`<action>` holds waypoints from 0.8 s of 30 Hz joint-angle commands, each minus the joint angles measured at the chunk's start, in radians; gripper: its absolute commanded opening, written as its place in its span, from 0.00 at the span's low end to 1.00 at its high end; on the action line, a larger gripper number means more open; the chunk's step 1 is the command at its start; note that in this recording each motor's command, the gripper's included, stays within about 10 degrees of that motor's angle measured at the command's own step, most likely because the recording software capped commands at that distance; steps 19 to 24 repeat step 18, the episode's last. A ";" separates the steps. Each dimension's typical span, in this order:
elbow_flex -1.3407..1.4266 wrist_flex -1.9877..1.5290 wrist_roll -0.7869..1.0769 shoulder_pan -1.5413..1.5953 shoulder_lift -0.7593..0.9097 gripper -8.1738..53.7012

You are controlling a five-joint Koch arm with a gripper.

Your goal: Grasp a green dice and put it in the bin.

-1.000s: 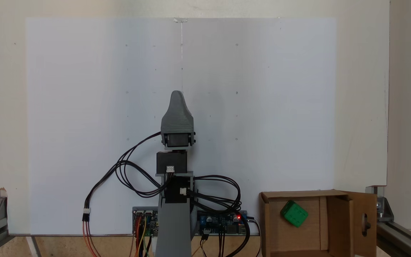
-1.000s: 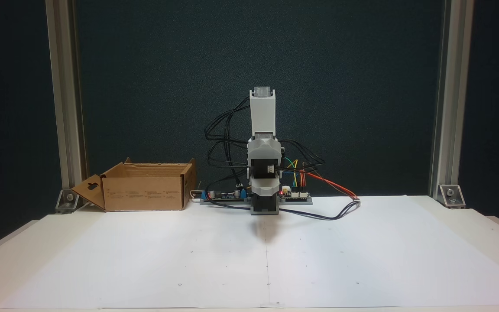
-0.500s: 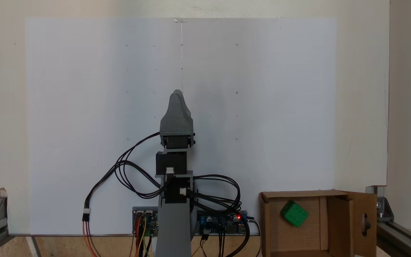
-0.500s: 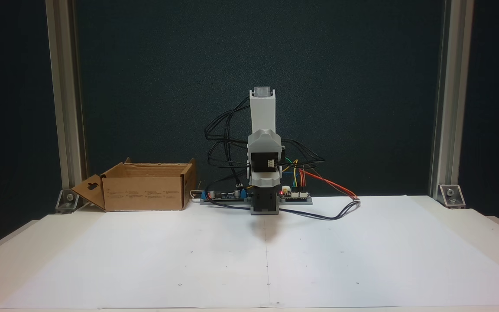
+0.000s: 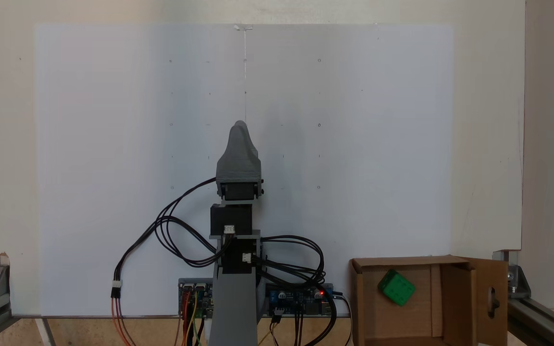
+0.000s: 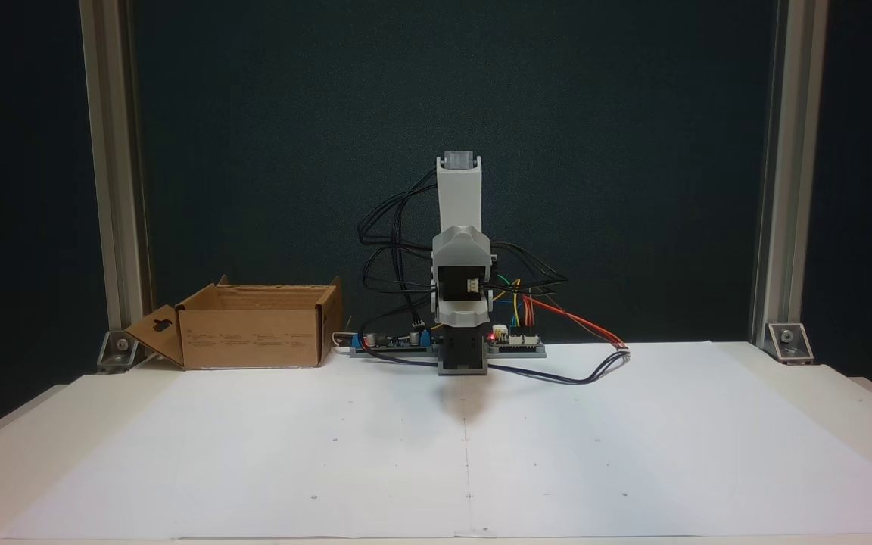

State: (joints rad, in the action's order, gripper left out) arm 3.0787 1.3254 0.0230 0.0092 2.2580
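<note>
The green dice (image 5: 396, 287) lies inside the cardboard bin (image 5: 362, 307), well apart from the folded arm's end effector (image 5: 239, 126) (I cannot tell if it is wide or narrow).

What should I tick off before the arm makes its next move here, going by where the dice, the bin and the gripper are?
1. The green dice is inside the bin: ok, it lies on the box floor in a fixed view.
2. Dice free of the gripper: ok, the gripper is over the white sheet, well apart from the bin.
3. Gripper open or shut: open, cannot tell how far.
4. Bin upright on the table: ok, it stands level with its slotted flap folded out.
5. Arm folded back over its base: ok in both fixed views.
6. Cables free of snags: cannot tell.
</note>
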 commanded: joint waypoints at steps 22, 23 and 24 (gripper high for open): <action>0.049 0.061 -0.025 -0.005 0.107 0.85; 0.049 0.061 -0.025 -0.005 0.107 0.85; 0.049 0.061 -0.025 -0.005 0.107 0.85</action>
